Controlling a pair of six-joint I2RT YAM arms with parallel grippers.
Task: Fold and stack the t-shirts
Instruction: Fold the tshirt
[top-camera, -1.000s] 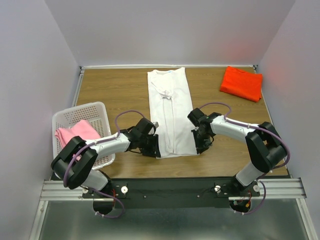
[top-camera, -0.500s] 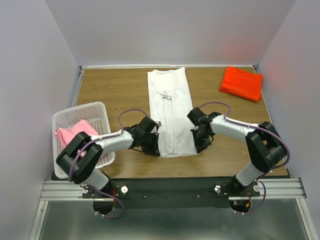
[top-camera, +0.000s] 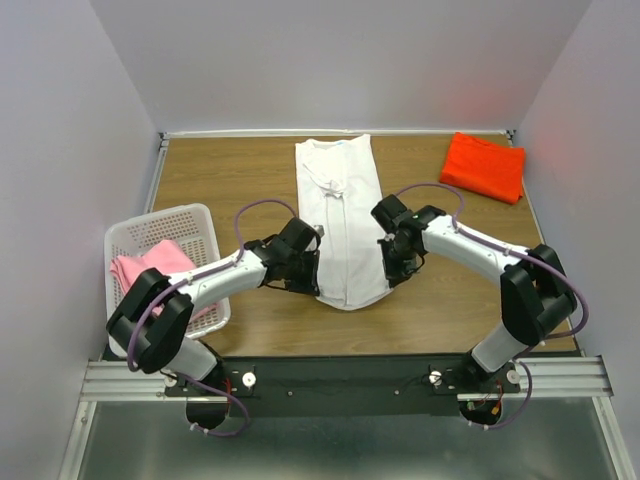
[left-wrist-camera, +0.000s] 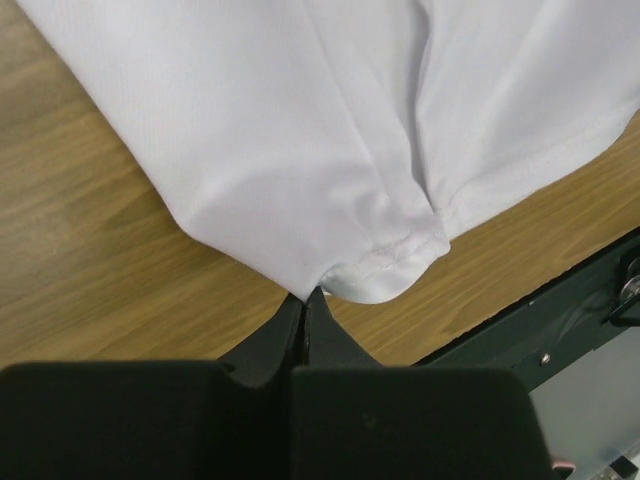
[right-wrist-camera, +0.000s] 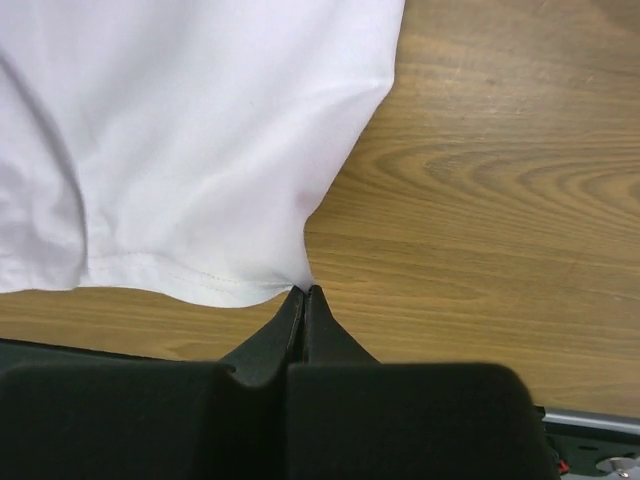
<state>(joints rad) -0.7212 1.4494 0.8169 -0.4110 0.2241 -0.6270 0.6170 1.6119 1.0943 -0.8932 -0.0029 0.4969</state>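
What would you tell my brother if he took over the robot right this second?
Left claw: shut on the white shirt's near left hem corner.
Right claw: shut on its near right corner.
White shirt: a long narrow strip on the table.
Orange shirt: folded, far right corner.
Pink shirt: bunched in the basket.
Done: white shirt's sides folded in.
To do: probably fold its hem toward the collar, then fold the pink one and stack all three.

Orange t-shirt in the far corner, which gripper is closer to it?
Right. The right gripper pinches the white t-shirt's near right corner, on the orange t-shirt's side; the left gripper pinches the opposite corner.
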